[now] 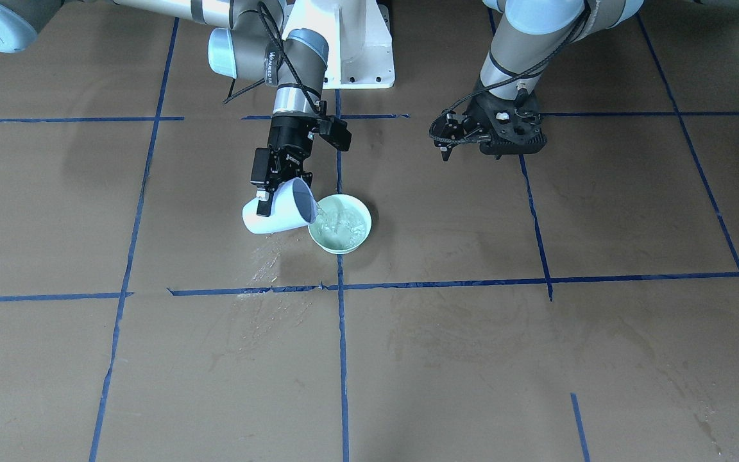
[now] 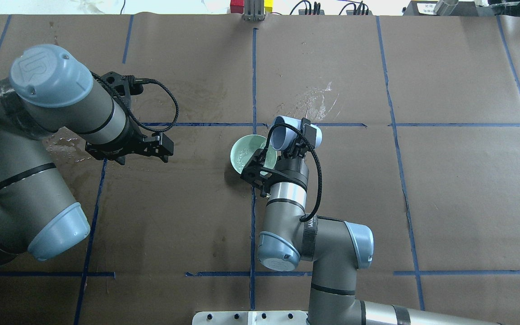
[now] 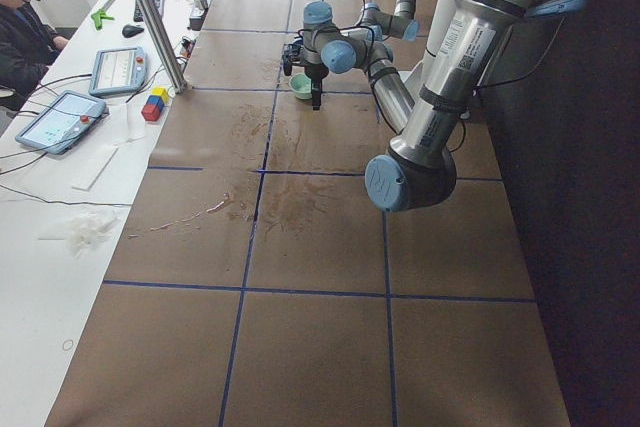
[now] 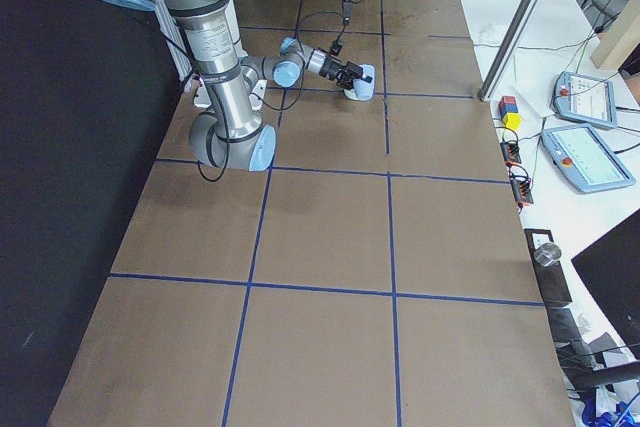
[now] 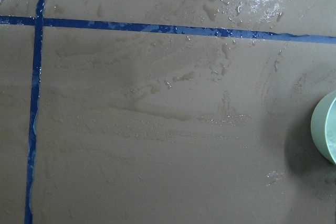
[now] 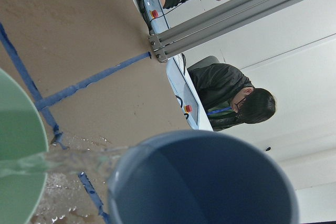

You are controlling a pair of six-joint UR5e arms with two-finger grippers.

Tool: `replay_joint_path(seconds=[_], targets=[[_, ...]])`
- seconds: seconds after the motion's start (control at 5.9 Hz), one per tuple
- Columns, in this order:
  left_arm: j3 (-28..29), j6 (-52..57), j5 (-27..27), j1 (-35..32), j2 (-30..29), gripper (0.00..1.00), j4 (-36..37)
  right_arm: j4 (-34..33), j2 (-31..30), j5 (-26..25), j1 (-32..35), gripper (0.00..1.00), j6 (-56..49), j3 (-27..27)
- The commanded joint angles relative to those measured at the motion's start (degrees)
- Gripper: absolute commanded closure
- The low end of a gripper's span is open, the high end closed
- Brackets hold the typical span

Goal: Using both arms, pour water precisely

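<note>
My right gripper is shut on a pale blue-white cup and holds it tipped on its side over a pale green bowl. The water runs in a clear stream from the cup's lip into the bowl, and rippled water lies in it. In the overhead view the cup hangs at the bowl's right rim. My left gripper is open and empty, well off to the bowl's side. The left wrist view shows only the bowl's edge.
Wet spill patches lie on the brown paper by the cup and beyond it. Blue tape lines grid the table. The white pedestal stands behind. An operator, tablets and coloured blocks are on the far side.
</note>
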Motion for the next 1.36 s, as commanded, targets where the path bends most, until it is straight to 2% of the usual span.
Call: replay_joint_path(seconds=[0.0,1.19], targets=[[-0.1,-0.1,0.0,0.0,0.0,0.0,0.0,0.0,0.1,-0.1,0.0,1.0,0.0,0.0],[-0.1,-0.2,0.0,0.0,0.0,0.0,0.0,0.7,1.7,0.2,0.1,1.0,0.6,0.5]])
